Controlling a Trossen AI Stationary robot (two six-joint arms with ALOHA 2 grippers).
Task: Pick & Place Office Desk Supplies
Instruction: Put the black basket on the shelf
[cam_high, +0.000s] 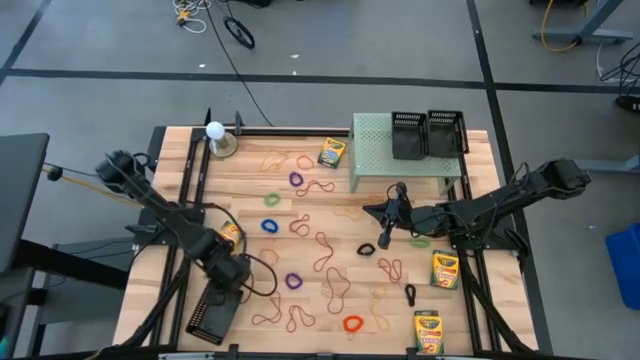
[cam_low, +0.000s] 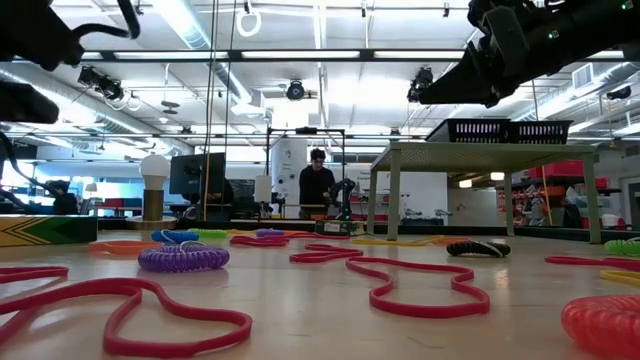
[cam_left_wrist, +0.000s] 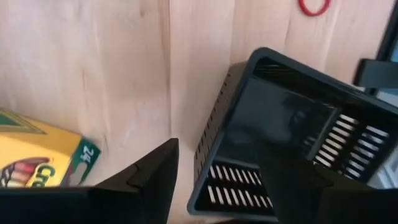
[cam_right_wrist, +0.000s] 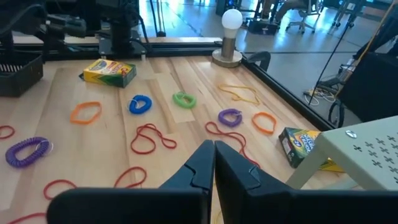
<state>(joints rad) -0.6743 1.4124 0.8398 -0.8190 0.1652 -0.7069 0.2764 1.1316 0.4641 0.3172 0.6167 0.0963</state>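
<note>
Spread fingers (cam_left_wrist: 211, 180) over slotted black basket (cam_left_wrist: 280, 143)

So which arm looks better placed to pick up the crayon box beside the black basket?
Probably the left: its open gripper hovers right by that crayon box and the basket. The right gripper is shut, mid-table.

You see a bright room lit by long ceiling lights (cam_low: 200, 30) that glare white in the low view. The wooden table (cam_high: 250, 210) is evenly lit with soft shadows. Just ahead of the left gripper (cam_left_wrist: 217, 186), the black basket (cam_left_wrist: 280, 143) looks sharp.
</note>
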